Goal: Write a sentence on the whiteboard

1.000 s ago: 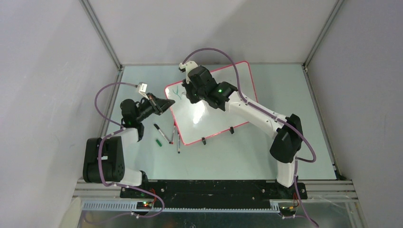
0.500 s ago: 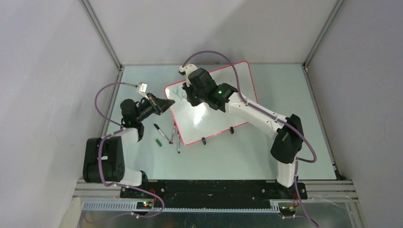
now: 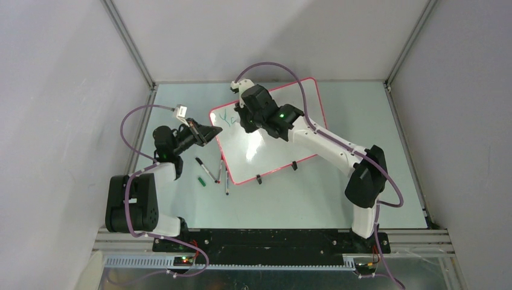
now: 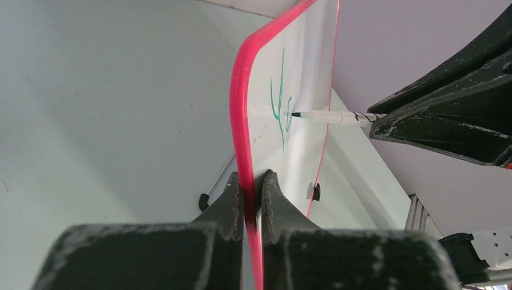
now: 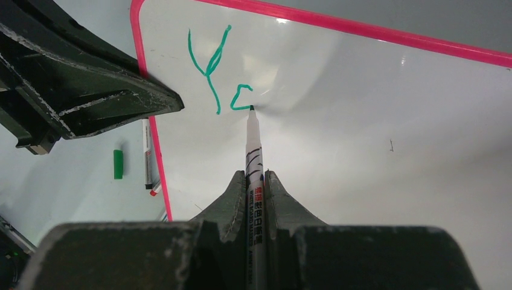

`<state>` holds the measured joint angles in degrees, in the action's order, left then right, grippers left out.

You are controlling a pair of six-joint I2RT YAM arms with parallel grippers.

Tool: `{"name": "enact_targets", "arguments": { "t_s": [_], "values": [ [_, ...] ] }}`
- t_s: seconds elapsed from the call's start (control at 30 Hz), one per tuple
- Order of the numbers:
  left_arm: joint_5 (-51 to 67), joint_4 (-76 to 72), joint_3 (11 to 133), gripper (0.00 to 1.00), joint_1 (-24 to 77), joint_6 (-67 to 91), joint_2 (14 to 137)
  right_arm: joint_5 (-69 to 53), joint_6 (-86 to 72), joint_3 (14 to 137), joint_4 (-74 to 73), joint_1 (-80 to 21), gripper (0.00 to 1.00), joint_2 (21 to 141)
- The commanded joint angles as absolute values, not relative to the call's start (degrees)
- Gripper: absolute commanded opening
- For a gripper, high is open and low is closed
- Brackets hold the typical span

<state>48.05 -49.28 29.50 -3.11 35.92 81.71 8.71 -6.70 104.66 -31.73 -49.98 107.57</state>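
Observation:
The whiteboard (image 3: 284, 136) lies tilted on the table, white with a pink rim. My left gripper (image 3: 212, 132) is shut on its left edge; in the left wrist view the rim (image 4: 241, 121) runs between the fingers, gripper (image 4: 251, 181). My right gripper (image 5: 256, 178) is shut on a white marker (image 5: 253, 151) whose tip touches the board. The sentence (image 5: 211, 66) is a teal "Y" and part of a second letter (image 5: 241, 96) near the board's top left corner; it also shows in the top view (image 3: 227, 118) and in the left wrist view (image 4: 281, 103).
Several loose markers (image 3: 208, 169) and a green cap (image 3: 202, 181) lie on the table left of the board's near corner; they also show in the right wrist view (image 5: 147, 151). Two black clip feet (image 3: 258, 179) sit on the board's near edge. Frame posts stand at the table's far corners.
My right gripper has shifted slightly right along the board's top left corner, and a second teal stroke has appeared beside the "Y". The left arm has not moved.

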Motion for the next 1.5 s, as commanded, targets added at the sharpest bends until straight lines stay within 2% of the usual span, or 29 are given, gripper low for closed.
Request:
{"name": "enact_targets", "arguments": {
  "t_s": [0.0,1.0,1.23,1.47],
  "values": [
    [42.4,-41.1,28.8,0.0,-2.2,23.9,83.6,11.8,-7.0,105.1,-31.3,-48.9,0.0,105.8],
    [42.3,-41.0,28.7,0.0,-2.1,23.8,83.5,7.8,-6.8,111.7,-33.4,-49.7,0.0,109.8],
    [42.2,-40.9,28.7,0.0,-2.1,23.8,83.4,2.5,-7.6,110.6,-32.6,-49.1,0.0,106.5],
    [42.1,-40.9,28.7,0.0,-2.1,23.8,83.4,-3.4,-10.2,101.8,-24.9,-46.1,0.0,98.3]
  ]
}}
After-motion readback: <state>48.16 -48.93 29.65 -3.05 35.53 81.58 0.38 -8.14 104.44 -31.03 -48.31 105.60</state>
